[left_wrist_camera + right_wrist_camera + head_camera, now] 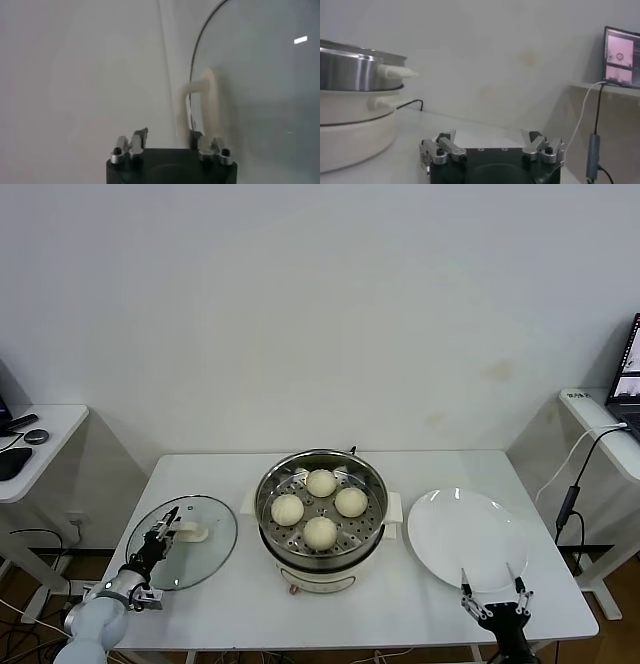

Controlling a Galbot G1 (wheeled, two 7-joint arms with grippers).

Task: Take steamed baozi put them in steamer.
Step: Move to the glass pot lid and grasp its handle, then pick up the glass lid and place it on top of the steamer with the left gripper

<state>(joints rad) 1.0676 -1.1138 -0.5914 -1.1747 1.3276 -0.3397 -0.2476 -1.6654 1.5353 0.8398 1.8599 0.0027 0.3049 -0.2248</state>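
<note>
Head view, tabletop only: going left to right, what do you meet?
Left gripper at the glass lid → steamer holding four baozi → empty white plate → right gripper.

four steamed baozi sit in the steamer.

The left arm reaches in low from the near left corner, forearm angled forward and inward, its wrist ending in the left gripper, whose jaws stand partly apart, narrower than the other's. The right arm waits at the near right edge, the right gripper pointing forward with its fingers spread wide, nothing between them.
</note>
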